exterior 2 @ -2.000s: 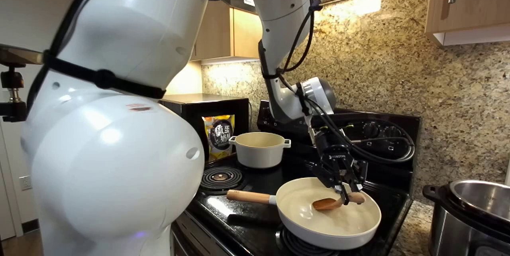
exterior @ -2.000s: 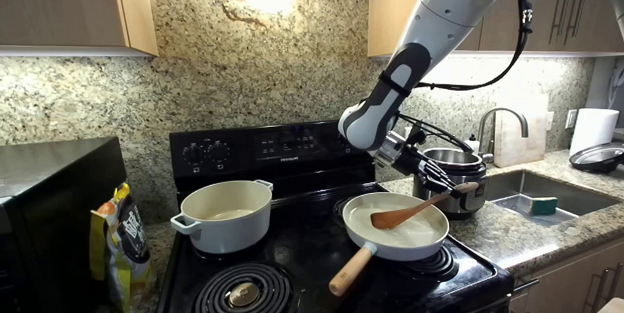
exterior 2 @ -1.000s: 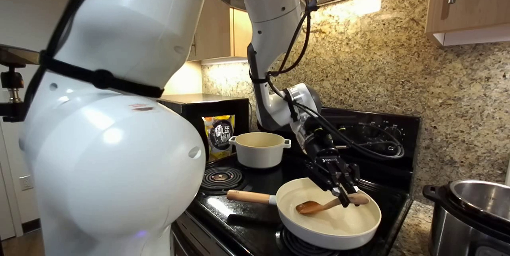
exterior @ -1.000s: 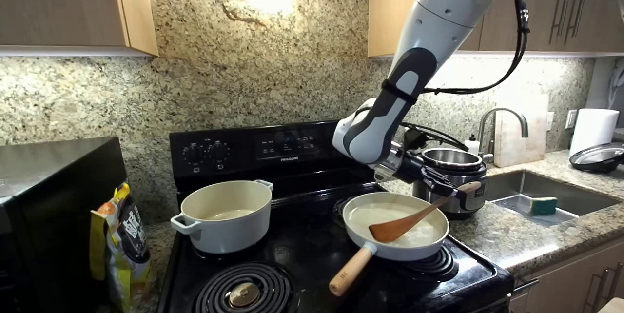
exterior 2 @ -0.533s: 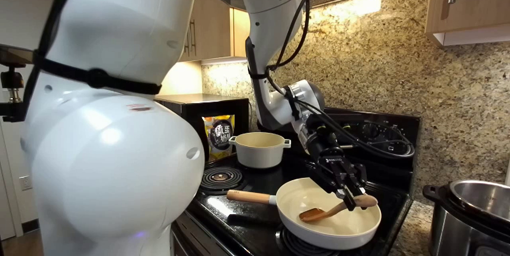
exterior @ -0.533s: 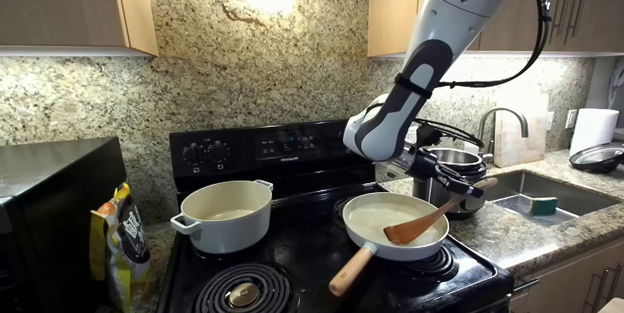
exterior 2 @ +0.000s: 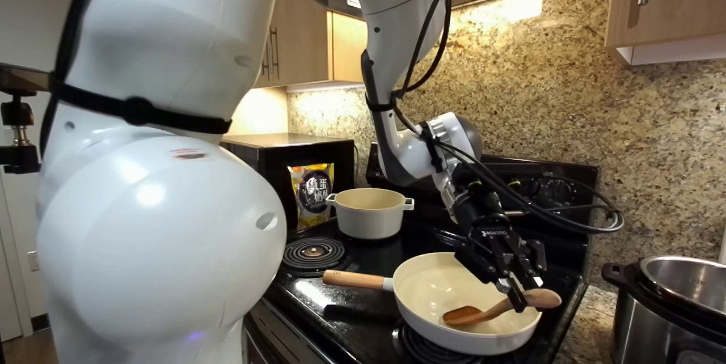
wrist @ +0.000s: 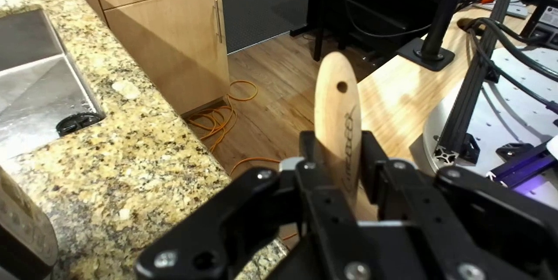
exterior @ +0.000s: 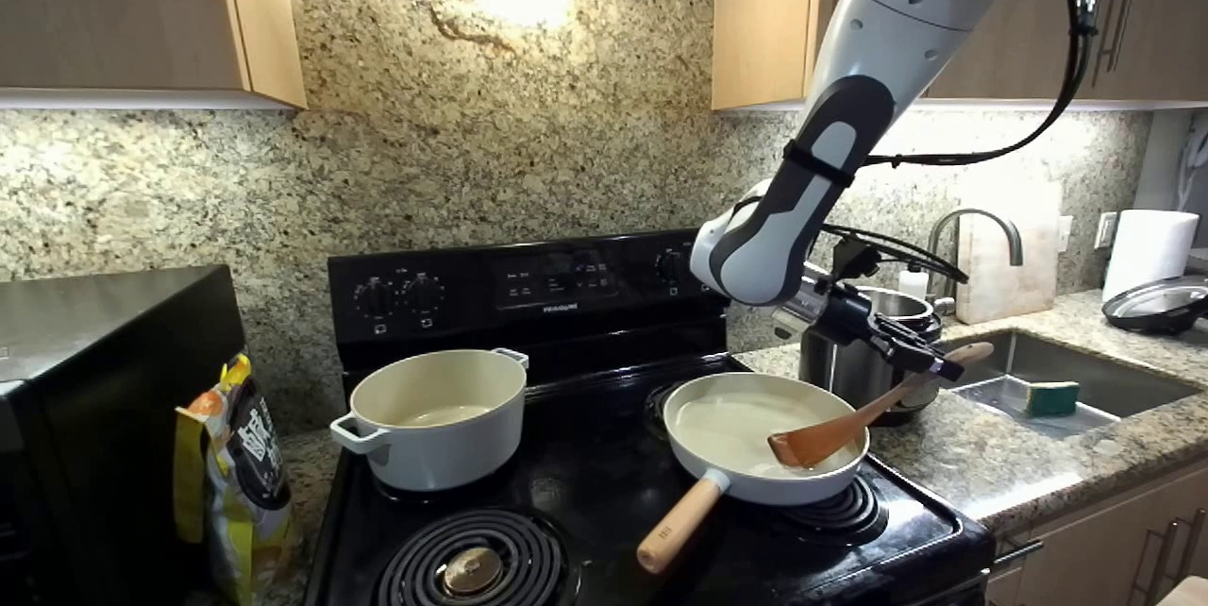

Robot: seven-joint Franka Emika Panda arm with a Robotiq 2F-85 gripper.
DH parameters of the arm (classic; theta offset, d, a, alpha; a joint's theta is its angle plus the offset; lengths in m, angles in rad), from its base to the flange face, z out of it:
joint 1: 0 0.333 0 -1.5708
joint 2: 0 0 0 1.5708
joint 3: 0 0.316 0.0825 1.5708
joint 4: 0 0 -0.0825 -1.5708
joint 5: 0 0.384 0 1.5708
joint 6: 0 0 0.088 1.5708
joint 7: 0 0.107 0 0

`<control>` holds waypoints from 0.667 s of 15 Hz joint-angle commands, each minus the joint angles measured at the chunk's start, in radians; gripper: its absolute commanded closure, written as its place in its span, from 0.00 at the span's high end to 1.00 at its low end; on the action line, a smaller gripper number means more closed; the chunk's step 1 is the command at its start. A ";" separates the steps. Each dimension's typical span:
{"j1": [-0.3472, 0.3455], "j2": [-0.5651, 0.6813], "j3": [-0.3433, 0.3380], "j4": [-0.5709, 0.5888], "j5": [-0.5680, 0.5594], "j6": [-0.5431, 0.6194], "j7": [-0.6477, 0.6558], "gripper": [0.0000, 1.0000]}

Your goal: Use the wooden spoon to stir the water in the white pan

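In an exterior view the pan (exterior: 779,491) hides much of the burner (exterior: 843,513) beneath it, and the water (exterior: 722,417) is too pale to outline. The gripper (exterior 2: 527,290) covers a stretch of the wooden spoon (exterior 2: 492,312), and in the wrist view the lettering (wrist: 350,134) on it is too blurred to read. The arm (exterior: 878,30) is cut off at the top in both exterior views, the steel pot (exterior 2: 658,316) at the right in an exterior view.

White pan (exterior: 783,491): shallow, round, right of centre in an exterior view, pale wooden handle toward lower left. Water (exterior: 729,421): clear, faint inside pan. Wooden spoon (exterior: 854,421): tilted, flat orange-brown head down at pan's lower right, shaft passing beyond rim to upper right; in wrist view, paler end shows hole, dark lettering.
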 commanded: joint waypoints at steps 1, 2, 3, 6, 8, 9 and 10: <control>-0.031 -0.014 -0.016 0.012 0.035 0.006 -0.017 0.07; -0.038 -0.013 -0.020 0.020 0.048 0.008 -0.017 0.07; -0.046 -0.014 -0.025 0.029 0.068 0.013 -0.014 0.07; -0.067 -0.019 -0.038 0.062 0.140 0.038 -0.017 0.07; -0.076 -0.019 -0.044 0.088 0.184 0.058 -0.012 0.07; -0.077 -0.017 -0.048 0.104 0.202 0.067 -0.006 0.07; -0.078 -0.016 -0.051 0.115 0.216 0.074 -0.003 0.07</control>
